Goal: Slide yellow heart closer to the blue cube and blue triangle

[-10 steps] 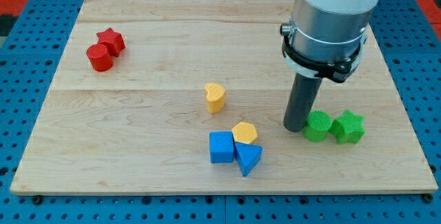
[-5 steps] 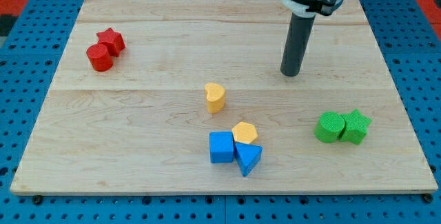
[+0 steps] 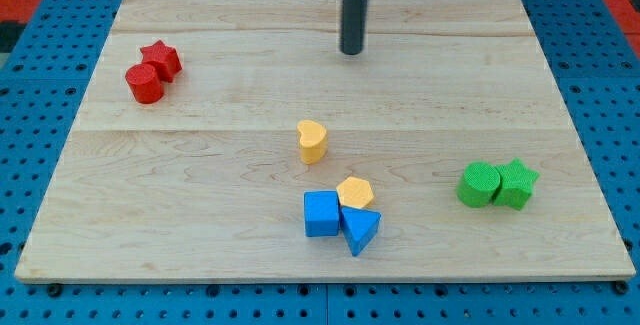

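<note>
Blocks nearest the view's bottom form a tight cluster: blue cube (image 3: 321, 214), blue triangle (image 3: 360, 230) touching its right side, and a yellow hexagon (image 3: 355, 193) resting against both from above. Those are the goal pair, with the hexagon already nestled there.

Just above that cluster, near the board's (image 3: 200, 185) middle, stands the yellow heart (image 3: 312, 141). It sits apart from the cube and triangle, a clear strip of wood showing between it and the hexagon, and slightly to the view's left of the cluster's centre. Nothing touches it.

Off to the view's right, at about the cluster's height, a green cylinder (image 3: 481, 185) and green star (image 3: 515, 184) sit touching each other. Toward the view's upper left, a red cylinder (image 3: 145, 83) and red star (image 3: 161, 59) also touch.

Farthest back, near the view's top, is my tip (image 3: 351, 51), well apart from every block and up and a little right of the heart. The rod has no fingers, so there is nothing to open or close, and it holds nothing.

As I judge it, the push itself is not yet begun: the heart has its whole gap left to cover. What remains is to bring the tip down behind the heart's upper side, then push it toward the view's bottom, minding the hexagon lying in the path.
</note>
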### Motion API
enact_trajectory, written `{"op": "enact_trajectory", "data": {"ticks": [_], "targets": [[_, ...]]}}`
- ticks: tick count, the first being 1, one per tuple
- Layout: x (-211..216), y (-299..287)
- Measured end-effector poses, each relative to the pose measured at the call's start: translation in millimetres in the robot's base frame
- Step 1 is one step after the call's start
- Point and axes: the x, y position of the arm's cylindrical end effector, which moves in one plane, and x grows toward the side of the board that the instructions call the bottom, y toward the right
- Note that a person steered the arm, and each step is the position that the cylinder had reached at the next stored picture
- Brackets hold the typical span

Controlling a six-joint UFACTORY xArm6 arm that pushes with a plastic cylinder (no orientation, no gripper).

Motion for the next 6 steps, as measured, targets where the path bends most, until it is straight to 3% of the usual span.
{"op": "enact_trajectory", "data": {"ticks": [2, 6], "targets": [[98.8, -63.6], [159.8, -30.8]]}}
